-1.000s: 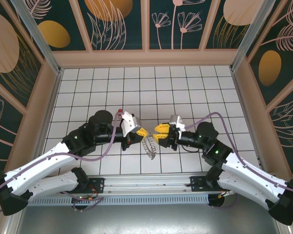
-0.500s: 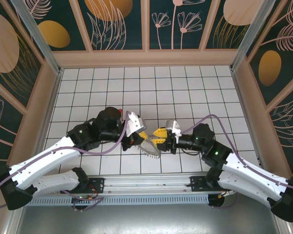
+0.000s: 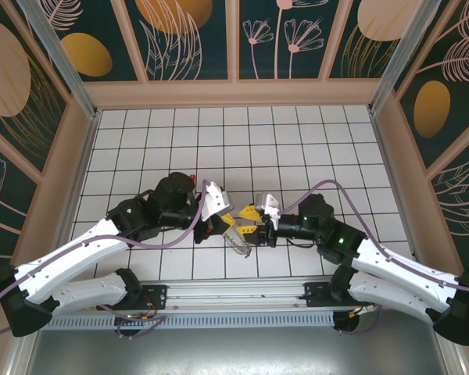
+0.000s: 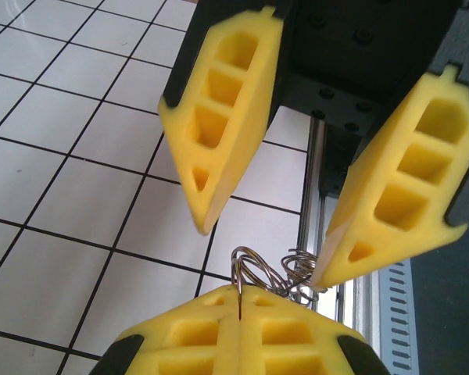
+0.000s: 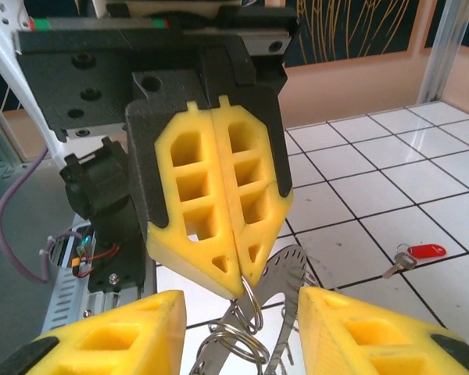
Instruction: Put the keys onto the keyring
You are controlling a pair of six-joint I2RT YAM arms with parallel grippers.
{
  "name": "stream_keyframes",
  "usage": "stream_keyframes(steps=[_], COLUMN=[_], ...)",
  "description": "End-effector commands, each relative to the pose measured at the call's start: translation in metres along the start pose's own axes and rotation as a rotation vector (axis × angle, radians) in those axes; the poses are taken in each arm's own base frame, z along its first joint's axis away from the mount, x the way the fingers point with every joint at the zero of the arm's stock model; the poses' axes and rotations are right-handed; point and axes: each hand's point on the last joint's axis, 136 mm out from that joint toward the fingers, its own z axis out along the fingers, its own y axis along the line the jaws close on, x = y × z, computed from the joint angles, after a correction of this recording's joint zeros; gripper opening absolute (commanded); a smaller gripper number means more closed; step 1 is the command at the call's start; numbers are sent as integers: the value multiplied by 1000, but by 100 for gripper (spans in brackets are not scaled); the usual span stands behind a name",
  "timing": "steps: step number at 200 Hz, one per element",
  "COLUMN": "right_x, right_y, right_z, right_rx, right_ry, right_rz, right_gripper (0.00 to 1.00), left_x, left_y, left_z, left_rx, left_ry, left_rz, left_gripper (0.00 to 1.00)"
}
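The keyring (image 5: 285,269) is a grey toothed metal strip with several wire loops (image 4: 270,273) on it, and it hangs well above the floor (image 3: 238,241). My left gripper (image 4: 238,291) is shut on one wire loop; seen in the right wrist view, the left gripper (image 5: 242,283) points down with the loop at its tips. My right gripper (image 5: 241,305) is open, its jaws standing on either side of the loops without pinching them. The right gripper (image 4: 262,254) faces the left gripper (image 3: 227,222) tip to tip. The key (image 5: 418,252), red-headed, lies on a tile; the key (image 3: 193,178) is beyond the left arm.
White tiled floor (image 3: 297,148) with black grid lines, walled on three sides by wooden panels (image 3: 234,92). A metal rail (image 3: 234,291) runs along the near edge behind the arm bases. Purple cables loop over both arms.
My right gripper has moved left, closer to the left gripper, and its jaws have spread wider around the loops. The left gripper stayed shut on the keyring.
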Motion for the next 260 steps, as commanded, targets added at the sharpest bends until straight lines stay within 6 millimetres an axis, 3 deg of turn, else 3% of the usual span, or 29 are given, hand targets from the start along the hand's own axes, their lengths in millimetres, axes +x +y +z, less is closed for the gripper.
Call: stream_keyframes(steps=[1, 95, 183, 236, 260], right_x=[-11, -10, -14, -17, -17], right_y=[-1, 2, 8, 7, 6], right_z=[3, 7, 3, 2, 1], right_rx=[13, -7, -22, -15, -5], right_ry=[-5, 0, -13, -26, -33], right_rz=[-39, -50, -59, -68, -74], right_gripper=[42, 24, 25, 0, 0], left_x=[-14, -16, -10, -9, -9], left_y=[-10, -17, -15, -16, -16], left_z=[-11, -14, -9, -10, -9], left_rx=[27, 54, 50, 51, 53], left_ry=[-54, -65, -38, -35, -36], left_rz=[52, 67, 60, 58, 57], left_gripper=[0, 0, 0, 0, 0])
